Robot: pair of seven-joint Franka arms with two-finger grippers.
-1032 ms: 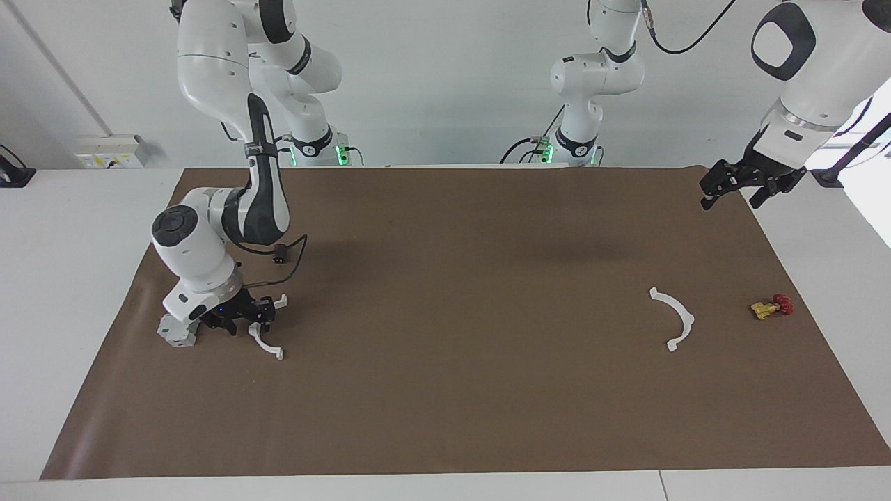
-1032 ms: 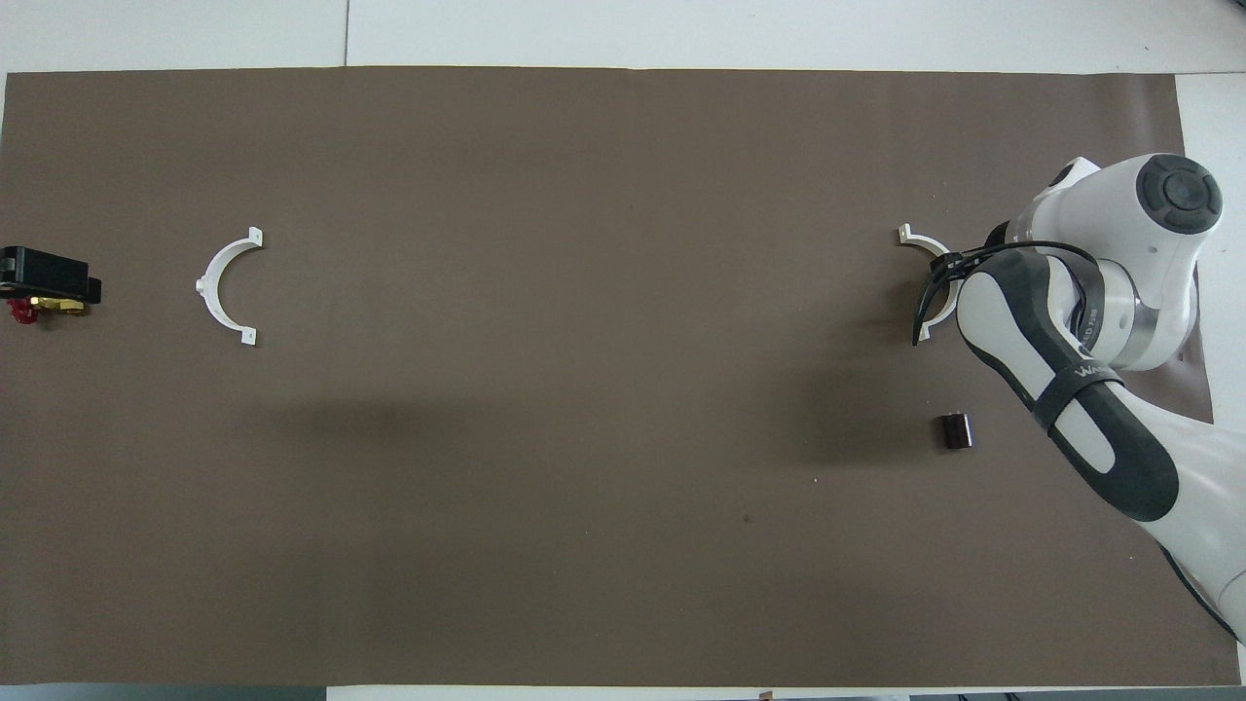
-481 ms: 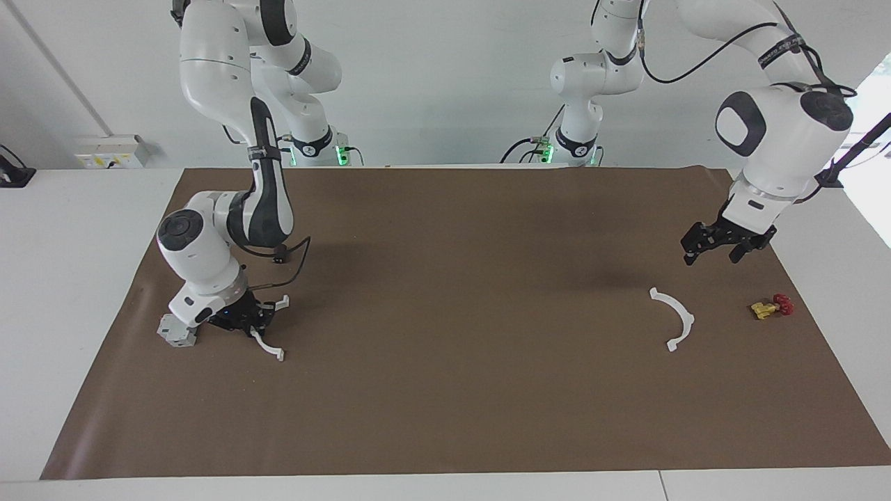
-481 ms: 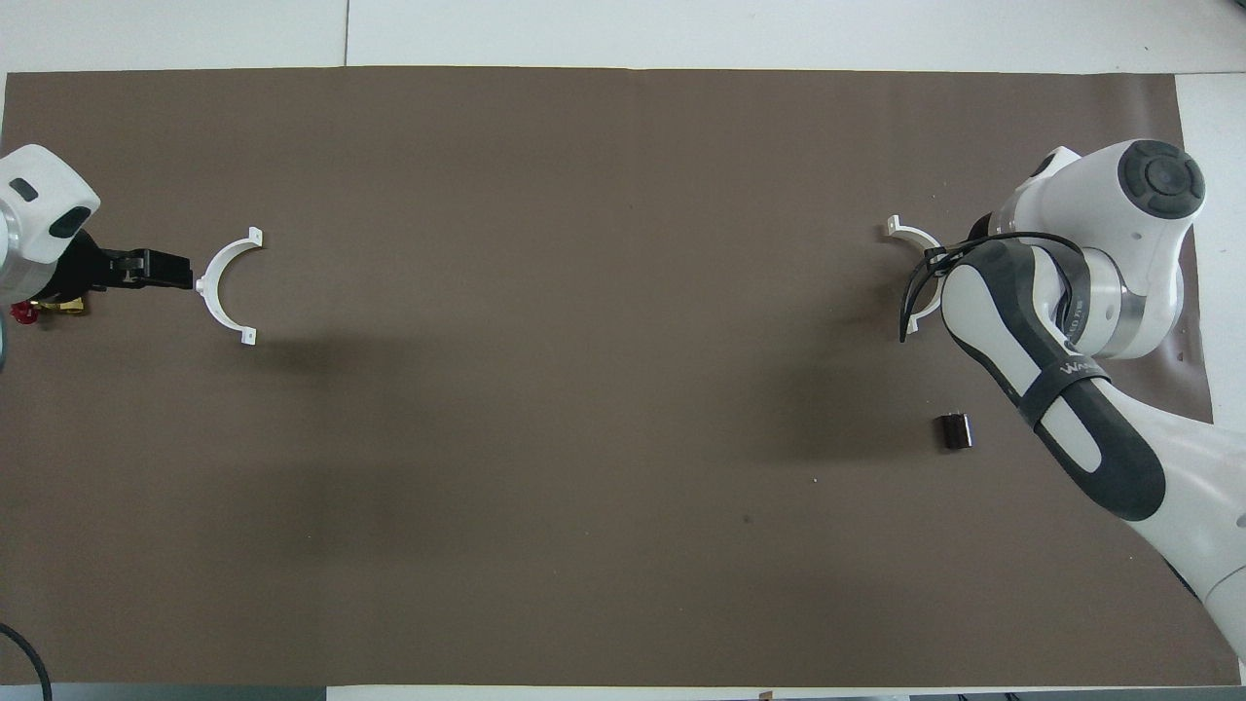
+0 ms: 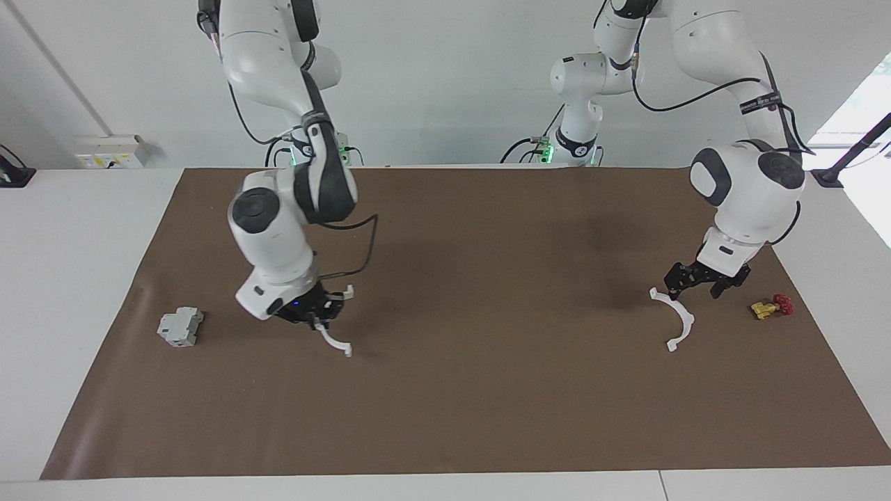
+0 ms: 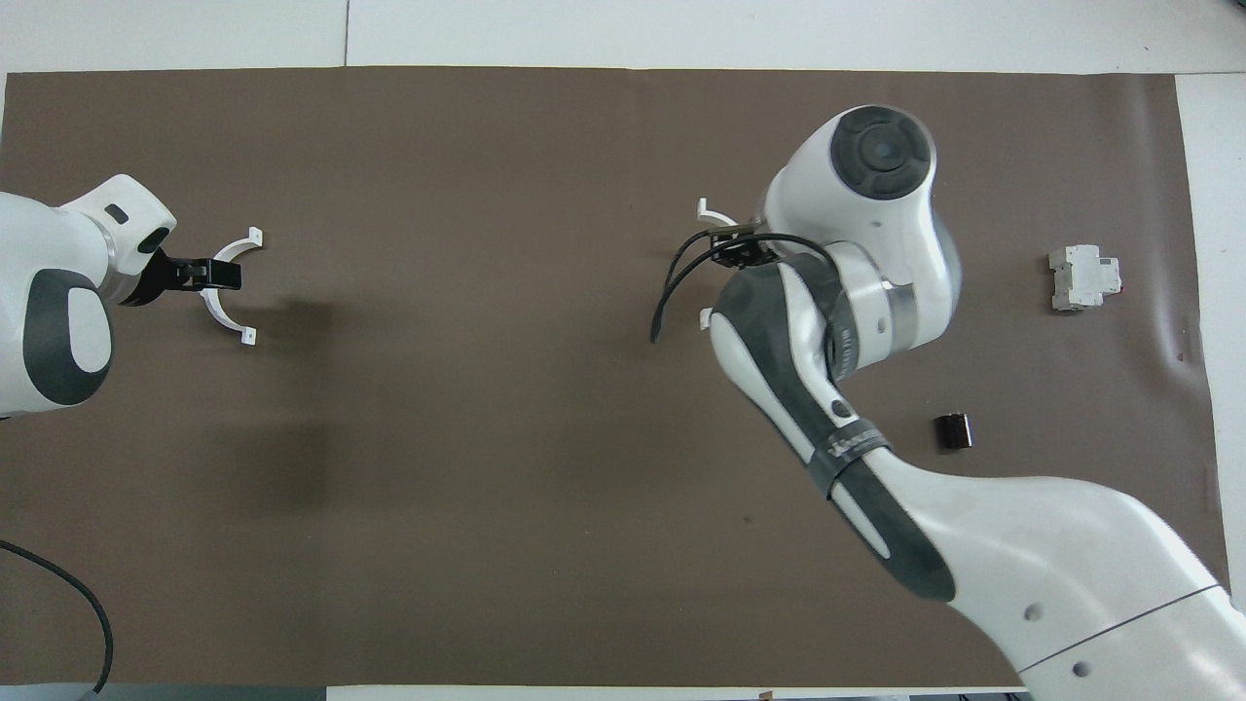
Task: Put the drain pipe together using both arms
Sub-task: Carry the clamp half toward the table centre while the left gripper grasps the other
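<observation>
So we've got the drain pipe in two halves at the moment, well apart from each other on the brown mat (image 5: pixel 445 417). One white arc (image 5: pixel 333 327) is clamped in the right gripper (image 5: pixel 319 311), lifted a bit above the mat, held about level with both end tabs at about the same height; in the overhead view the right arm's wrist covers most of it and we only see its end tabs. It hangs over the mat between the grey boxy block (image 5: pixel 180 327) and the other arc, much closer to the block. That second white arc (image 5: pixel 674 317) lies flat on the mat at the left arm's end, just beside the little yellow-and-red part (image 5: pixel 770 306). The left gripper (image 5: pixel 693 283) is still a bit above that arc with its fingers spread apart, over the middle of the arc; the fingertips aren't touching it. The grey block sits alone, clear of the right gripper. There's also a small dark block (image 6: pixel 953 431) on the mat, nearer the robots than the grey block.
</observation>
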